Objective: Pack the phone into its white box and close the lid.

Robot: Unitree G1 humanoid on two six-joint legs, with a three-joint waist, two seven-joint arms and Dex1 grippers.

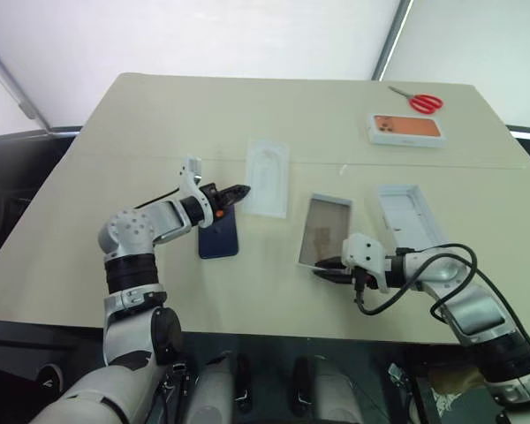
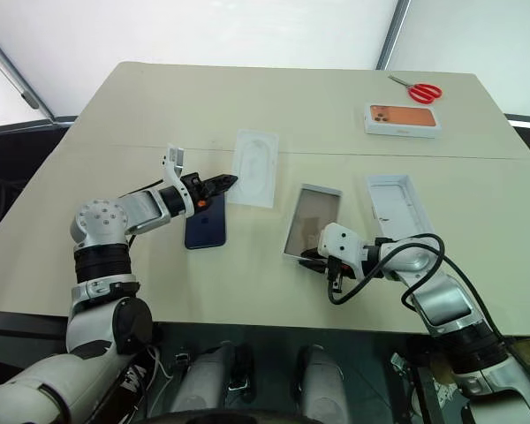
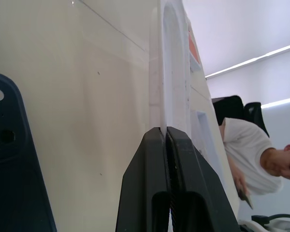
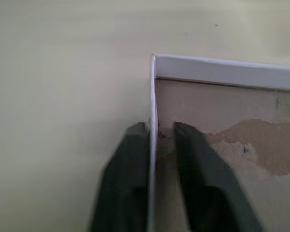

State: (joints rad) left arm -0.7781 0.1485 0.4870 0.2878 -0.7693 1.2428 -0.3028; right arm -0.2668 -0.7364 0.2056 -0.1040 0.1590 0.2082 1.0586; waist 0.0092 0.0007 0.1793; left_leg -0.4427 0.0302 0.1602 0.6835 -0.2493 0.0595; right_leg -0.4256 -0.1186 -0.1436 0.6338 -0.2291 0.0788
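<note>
1. The phone [image 1: 219, 234], dark navy, lies flat on the beige table [image 1: 159, 124] just beside the left gripper [image 1: 238, 190]; it sits apart from the white box [image 1: 325, 231], which rests open at centre with its brownish floor showing.
2. The left gripper's fingers are pressed together on the near edge of the thin white insert [image 1: 268, 177] with the oval recess.
3. The right gripper [image 4: 157, 133] straddles the near wall of the white box at its corner, one finger outside and one inside, closing on that wall.
4. The lid [image 1: 409, 214] lies inner face up just right of the white box; farther back stand a white box printed with an orange phone [image 1: 407, 129] and red-handled scissors [image 1: 418, 101].
5. A person in a white shirt [image 3: 241, 159] sits beyond the table's right side.
</note>
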